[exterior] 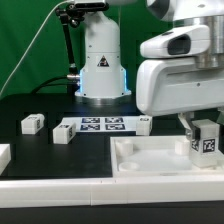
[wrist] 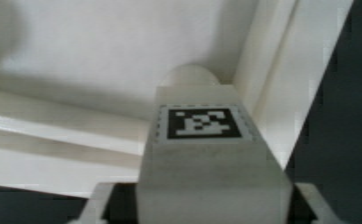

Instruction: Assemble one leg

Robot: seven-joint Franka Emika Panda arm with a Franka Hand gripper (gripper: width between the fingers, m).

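The leg (exterior: 205,146) is clamped between the fingers of the gripper (exterior: 203,138), so they're closed tight on it, with the tag face turned toward the exterior camera. In the wrist view the leg (wrist: 199,140) is seen poking out past the fingertips, its rounded end aimed at an inside corner of the white tray-like panel (wrist: 89,110). From outside, it's held upright over the panel (exterior: 150,165), at the end on the exterior view's right. Whether it's actually touching the panel can't be told. A few loose legs (exterior: 63,134) are scattered on the black table (exterior: 30,105), around the marker board (exterior: 100,125).
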